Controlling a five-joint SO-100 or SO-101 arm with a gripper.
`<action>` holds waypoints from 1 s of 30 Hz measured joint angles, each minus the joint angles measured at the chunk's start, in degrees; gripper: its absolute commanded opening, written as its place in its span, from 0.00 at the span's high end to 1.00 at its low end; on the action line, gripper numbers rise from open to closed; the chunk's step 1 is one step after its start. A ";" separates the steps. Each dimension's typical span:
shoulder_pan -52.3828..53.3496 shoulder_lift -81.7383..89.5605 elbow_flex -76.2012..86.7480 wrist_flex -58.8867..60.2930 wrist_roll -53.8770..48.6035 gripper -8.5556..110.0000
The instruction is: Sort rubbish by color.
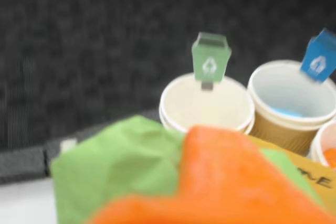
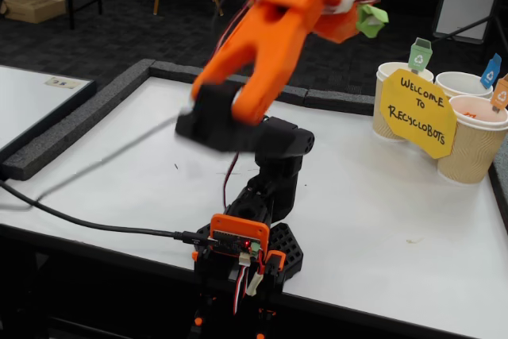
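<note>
The orange end effector (image 2: 367, 15) was raised high above the white counter (image 2: 381, 220), closed on the light green wad (image 2: 371, 19), which hung in the air near the paper cups. In the wrist view the green wad (image 1: 121, 166) filled the lower frame beside an orange finger (image 1: 226, 177), with the green-flagged cup (image 1: 207, 106) just beyond it. The blue-flagged cup (image 1: 291, 103) held something light blue, and a third cup (image 1: 326, 148) showed orange inside

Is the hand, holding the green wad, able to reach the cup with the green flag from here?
Probably yes: the hand holds the green wad raised near the green-flag cup, with nothing between them.
</note>
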 measured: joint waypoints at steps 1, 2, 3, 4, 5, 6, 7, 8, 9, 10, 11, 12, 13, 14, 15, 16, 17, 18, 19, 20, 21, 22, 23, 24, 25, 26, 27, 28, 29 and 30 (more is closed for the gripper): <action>0.00 -3.08 -0.88 -0.70 0.00 0.93; 0.00 -5.63 -1.58 -1.32 0.00 0.93; 0.00 -8.00 -2.11 -1.76 0.00 0.93; 0.00 -9.67 -2.29 -2.02 0.00 0.93; 0.00 -10.90 -2.29 -2.11 0.00 0.93; 0.00 -11.43 -2.29 -2.11 -0.09 0.93; 0.00 -11.69 -2.29 -2.11 -0.09 0.93; 0.00 -11.78 -2.37 -2.20 -0.09 0.93; 0.00 -11.78 -2.37 -2.20 -0.09 0.93; 0.00 -11.78 -2.37 -2.20 -0.09 0.93; 0.00 -11.78 -2.37 -2.20 -0.09 0.93; 0.00 -11.78 -2.37 -2.20 -0.09 0.93; 0.00 -11.78 -2.37 -2.46 -0.09 0.93; 0.00 -11.78 -2.37 -2.81 -0.09 0.93; 0.00 -11.78 -2.37 -3.16 -0.09 0.93; 0.00 -11.78 -2.37 -3.60 -0.09 0.93; 0.00 -11.78 -2.37 -3.96 -0.09 0.93; 0.00 -11.78 -2.37 -4.39 -0.09 0.93; 0.00 -11.78 -2.37 -4.75 -0.09 0.93; 0.09 -12.04 -2.37 -5.27 -0.09 0.93; 0.35 -12.57 -2.37 -5.80 -0.09 0.93; 0.62 -13.45 -2.37 -6.15 -0.18 0.93; 0.79 -14.68 -2.64 -6.50 -0.18 0.93; 0.97 -16.08 -3.25 -6.50 -0.18 0.93; 1.05 -17.84 -4.22 -6.68 -0.18 0.93; 1.05 -19.69 -5.63 -6.68 -0.18 0.93; 1.14 -21.53 -7.12 -6.68 -0.18 0.93; 1.14 -23.29 -8.53 -6.68 -0.18 0.93; 1.23 -25.05 -9.93 -6.68 -0.18 0.93; 1.23 -26.81 -11.43 -6.68 -0.18 0.93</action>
